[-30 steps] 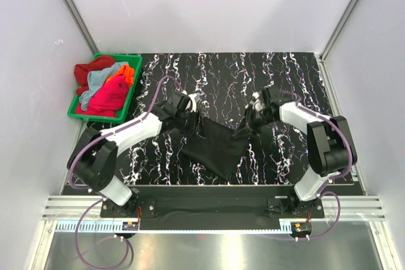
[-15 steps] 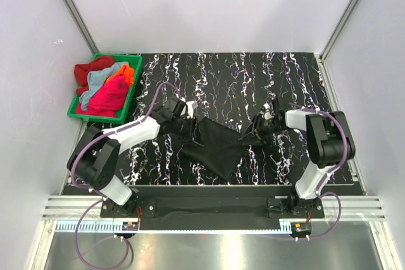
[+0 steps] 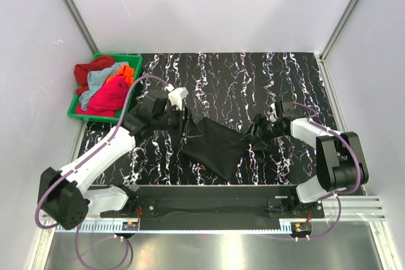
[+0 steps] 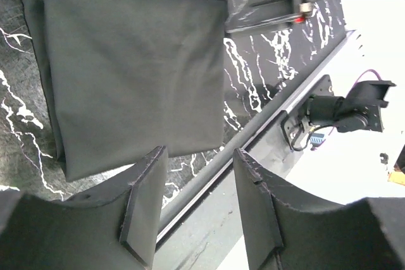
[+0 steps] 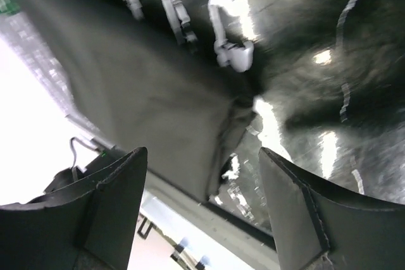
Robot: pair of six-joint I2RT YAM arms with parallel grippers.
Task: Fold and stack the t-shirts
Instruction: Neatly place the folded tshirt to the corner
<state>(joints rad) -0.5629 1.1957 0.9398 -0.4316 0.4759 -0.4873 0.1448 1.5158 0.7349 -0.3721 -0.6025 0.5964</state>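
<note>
A black t-shirt [image 3: 215,147] lies folded flat on the marbled table, one corner pointing at the near edge. My left gripper [image 3: 185,121] hovers at its left corner, open and holding nothing. My right gripper [image 3: 258,131] sits at the right corner, open wide, empty too. The left wrist view has the folded black t-shirt [image 4: 133,74] as a neat rectangle beyond my left gripper [image 4: 199,203]. In the blurred right wrist view the black t-shirt [image 5: 145,93] lies ahead of my right gripper [image 5: 202,200]. More t-shirts are heaped at the back left: red [image 3: 85,72], light blue [image 3: 100,81], orange [image 3: 124,74], magenta [image 3: 107,98].
A green plastic bin [image 3: 118,56] at the table's back left corner holds the heap of coloured shirts. White walls with metal posts close in the sides and back. A black rail [image 3: 209,191] with both arm bases runs along the near edge.
Both grippers opened and let go of the black t-shirt, which now lies flat. The left arm drew back to the left and rose; the right gripper moved slightly right.
</note>
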